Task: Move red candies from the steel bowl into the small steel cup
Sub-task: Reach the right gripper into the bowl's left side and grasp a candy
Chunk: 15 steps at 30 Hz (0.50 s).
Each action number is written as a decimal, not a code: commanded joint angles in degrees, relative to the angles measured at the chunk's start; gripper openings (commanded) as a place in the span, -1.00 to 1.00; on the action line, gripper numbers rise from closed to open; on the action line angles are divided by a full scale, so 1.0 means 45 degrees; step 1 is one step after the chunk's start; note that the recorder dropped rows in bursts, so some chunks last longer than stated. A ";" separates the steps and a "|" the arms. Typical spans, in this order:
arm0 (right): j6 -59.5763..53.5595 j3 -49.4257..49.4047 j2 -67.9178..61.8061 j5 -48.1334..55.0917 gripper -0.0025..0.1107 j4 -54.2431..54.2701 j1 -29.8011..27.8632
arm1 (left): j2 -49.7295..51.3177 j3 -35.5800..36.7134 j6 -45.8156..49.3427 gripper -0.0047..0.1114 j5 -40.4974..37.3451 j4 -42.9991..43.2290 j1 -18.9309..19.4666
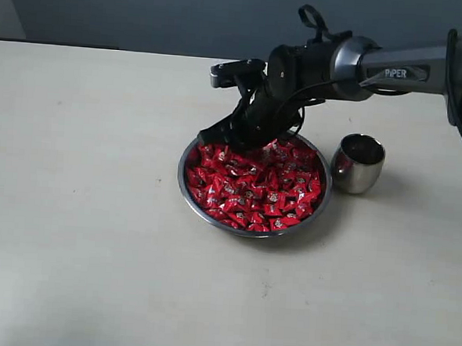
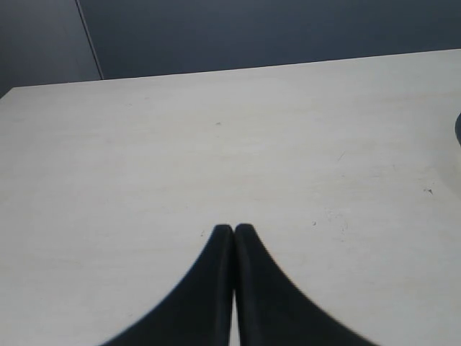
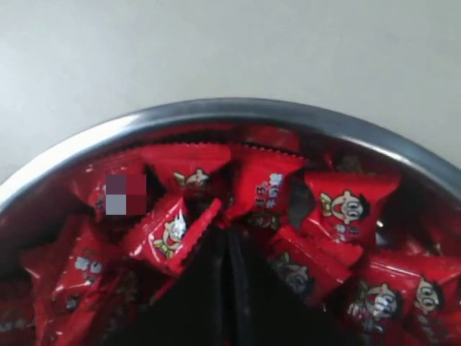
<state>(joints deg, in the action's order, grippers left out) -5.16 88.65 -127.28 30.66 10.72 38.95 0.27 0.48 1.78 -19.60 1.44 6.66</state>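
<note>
Your right tool is sunk among the small red foil-wrapped candies at one side of the wide shiny steel bowl. It is clenched tight, but whether a wrapper is caught in it, I cannot tell. The candies look light, crinkly and slippery, and they are loosely heaped, so pinch one across its puffed middle, not the thin crimped edge. The small rounded steel cup stands just beside the bowl on the pale surface. Your left tool is clenched on nothing.

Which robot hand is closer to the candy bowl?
Right. The right gripper dips among red candies in the steel bowl; the left gripper hangs over the table, away from it.
</note>
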 commanded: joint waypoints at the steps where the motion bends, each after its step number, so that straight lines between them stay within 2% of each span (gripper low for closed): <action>1: 0.0486 0.0058 0.0475 0.0286 -0.97 -0.0637 -0.0051 | -0.0061 -0.0106 -0.0021 -0.91 0.0068 0.0026 -0.0103; 15: 0.0533 0.0058 0.1429 0.1110 -0.95 -0.0493 -0.0051 | -0.0061 -0.0106 -0.0021 -0.91 0.0068 0.0026 -0.0103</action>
<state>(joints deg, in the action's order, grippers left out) -2.80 88.65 -120.68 35.14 8.03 38.95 0.27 0.48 1.78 -19.60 1.44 6.66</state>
